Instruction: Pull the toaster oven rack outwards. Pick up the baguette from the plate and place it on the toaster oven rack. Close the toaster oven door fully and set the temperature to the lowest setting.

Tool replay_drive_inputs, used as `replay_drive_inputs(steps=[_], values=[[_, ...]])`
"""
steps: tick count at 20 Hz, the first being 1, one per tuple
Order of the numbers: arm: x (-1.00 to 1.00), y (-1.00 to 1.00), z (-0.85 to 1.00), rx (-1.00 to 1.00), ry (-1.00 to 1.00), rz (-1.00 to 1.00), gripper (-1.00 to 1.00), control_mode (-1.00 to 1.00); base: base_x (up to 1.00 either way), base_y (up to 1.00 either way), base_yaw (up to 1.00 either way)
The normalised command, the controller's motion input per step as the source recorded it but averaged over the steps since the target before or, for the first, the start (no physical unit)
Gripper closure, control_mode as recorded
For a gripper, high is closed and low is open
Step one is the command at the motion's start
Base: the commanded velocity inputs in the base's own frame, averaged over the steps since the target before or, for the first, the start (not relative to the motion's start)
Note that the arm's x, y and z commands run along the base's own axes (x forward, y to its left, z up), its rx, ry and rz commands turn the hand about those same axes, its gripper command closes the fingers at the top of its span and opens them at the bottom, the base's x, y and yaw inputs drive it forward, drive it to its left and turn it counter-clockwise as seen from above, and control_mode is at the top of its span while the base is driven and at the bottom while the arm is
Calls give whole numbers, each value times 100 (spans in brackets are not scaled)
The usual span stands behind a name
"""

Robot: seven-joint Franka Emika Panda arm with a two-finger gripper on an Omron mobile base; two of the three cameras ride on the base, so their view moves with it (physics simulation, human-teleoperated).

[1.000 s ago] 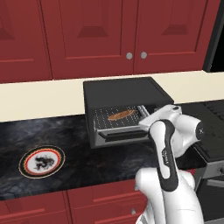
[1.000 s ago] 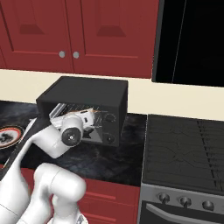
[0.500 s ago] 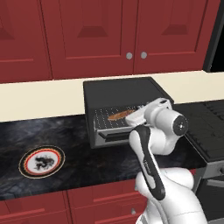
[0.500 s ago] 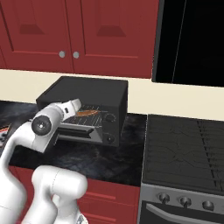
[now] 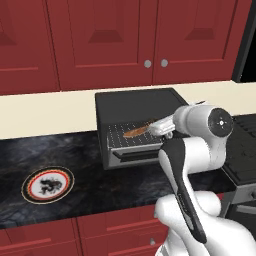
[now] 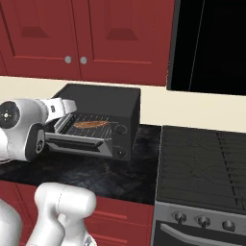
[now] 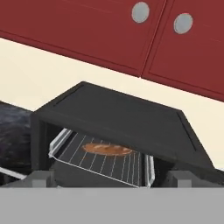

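The black toaster oven point(image 5: 142, 102) point(image 6: 103, 96) point(image 7: 118, 116) stands on the dark counter with its toaster oven door point(image 5: 136, 156) point(image 6: 77, 142) only partly open. Inside, the wire toaster oven rack point(image 5: 120, 136) point(image 7: 98, 164) carries the brown baguette point(image 5: 135, 131) point(image 6: 91, 124) point(image 7: 107, 149). My gripper point(image 5: 161, 127) point(image 6: 72, 106) point(image 7: 111, 181) hovers in front of the oven's opening, above the tilted door, open wide with nothing between its fingertips point(image 7: 41, 178). The white plate point(image 5: 47, 183) with a red rim lies bare on the counter to the left.
Red wall cabinets point(image 5: 125, 35) hang above the cream backsplash. A stovetop point(image 6: 206, 163) point(image 5: 245, 142) adjoins the counter on the right. Two dark knobs point(image 6: 120, 129) sit on the oven's right panel. Red drawers run below the counter edge.
The hand has drawn back from the rack and risen slightly, the wrist swinging upward. The baguette stays on the rack and the door stays partly open.
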Motion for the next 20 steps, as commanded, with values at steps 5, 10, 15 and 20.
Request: replay_drive_inputs(steps=[5,10,15,20], values=[[-100,-21,-48,-17,78,-5,-100,-100,0,0,0],[-82,-21,-100,-27,73,0,-100,-100,0,0,0],[-6,-9,-52,-1,9,0,-100,-100,0,0,0],[0,-20,-97,5,-9,-1,-100,-100,0,0,0]])
